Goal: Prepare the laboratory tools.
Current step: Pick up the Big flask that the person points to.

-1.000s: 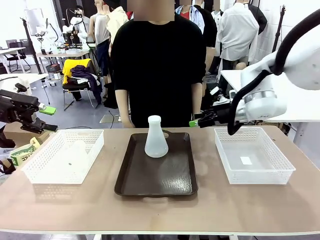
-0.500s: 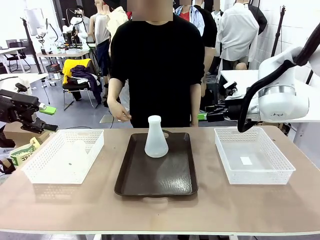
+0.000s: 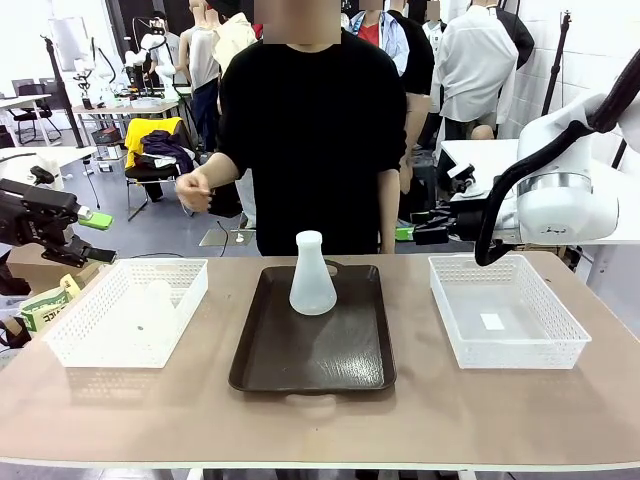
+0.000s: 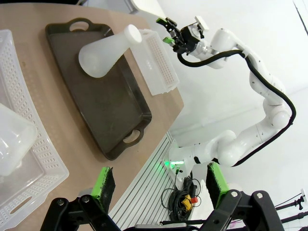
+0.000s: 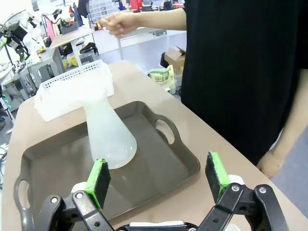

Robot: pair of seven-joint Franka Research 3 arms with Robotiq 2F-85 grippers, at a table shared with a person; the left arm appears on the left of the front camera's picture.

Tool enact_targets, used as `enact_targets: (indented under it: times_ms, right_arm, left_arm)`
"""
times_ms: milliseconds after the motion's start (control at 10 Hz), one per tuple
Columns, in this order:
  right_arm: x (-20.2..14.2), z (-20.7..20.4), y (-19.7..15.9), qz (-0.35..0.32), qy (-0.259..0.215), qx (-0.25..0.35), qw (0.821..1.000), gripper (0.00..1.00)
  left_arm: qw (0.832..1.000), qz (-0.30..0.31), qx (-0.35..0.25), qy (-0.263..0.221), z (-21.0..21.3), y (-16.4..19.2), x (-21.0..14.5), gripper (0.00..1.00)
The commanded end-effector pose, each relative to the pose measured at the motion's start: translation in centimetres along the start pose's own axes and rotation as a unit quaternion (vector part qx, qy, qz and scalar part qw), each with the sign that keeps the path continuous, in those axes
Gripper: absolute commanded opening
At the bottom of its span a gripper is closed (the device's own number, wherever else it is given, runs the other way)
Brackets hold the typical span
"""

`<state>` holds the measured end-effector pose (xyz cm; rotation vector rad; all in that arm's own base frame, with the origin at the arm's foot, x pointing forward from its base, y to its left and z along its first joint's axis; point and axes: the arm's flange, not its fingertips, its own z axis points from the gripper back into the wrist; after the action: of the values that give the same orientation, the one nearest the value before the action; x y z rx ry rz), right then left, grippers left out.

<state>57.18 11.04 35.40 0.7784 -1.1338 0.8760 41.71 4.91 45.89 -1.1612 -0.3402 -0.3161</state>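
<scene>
One frosted-white conical flask [image 3: 312,278] stands upright at the far end of the dark brown tray [image 3: 320,355]; it also shows in the wrist views [image 4: 103,55] [image 5: 108,130]. A frosted beaker [image 3: 150,305] [image 4: 12,139] sits inside the left white mesh basket [image 3: 75,345]. My left gripper [image 3: 100,238] [image 4: 161,180] hovers open and empty off the table's left edge. Behind the right basket's far corner, my right gripper [image 3: 408,234] [image 5: 156,178] is open and empty, pointing toward the tray.
A right white mesh basket [image 3: 450,300] holds just a small white label. The person stands behind the tray with one hand [image 3: 192,190] [image 5: 118,21] raised at chest height, the other hanging by the table's far edge.
My right arm drew back to the right, away from the tray. The person's hand rose from the side to chest height. The left arm, flask and beaker stayed still.
</scene>
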Motion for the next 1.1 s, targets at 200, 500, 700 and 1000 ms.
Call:
enact_targets:
  times_ms: [200, 500, 700, 1000]
  right_arm:
    - [0.14, -0.16, -0.33, -0.004, 0.008, 0.005, 1.0, 1.0]
    - [0.14, -0.16, -0.33, -0.004, 0.008, 0.005, 1.0, 1.0]
    - [0.14, -0.16, -0.33, -0.004, 0.008, 0.005, 1.0, 1.0]
    - [0.14, -0.16, -0.33, -0.004, 0.008, 0.005, 1.0, 1.0]
  left_arm:
    - [1.0, 0.003, -0.007, -0.002, 0.15, -0.2, 0.07, 1.0]
    - [1.0, 0.003, -0.007, -0.002, 0.15, -0.2, 0.07, 1.0]
    - [1.0, 0.003, -0.007, -0.002, 0.15, -0.2, 0.07, 1.0]
    - [1.0, 0.003, -0.007, -0.002, 0.15, -0.2, 0.07, 1.0]
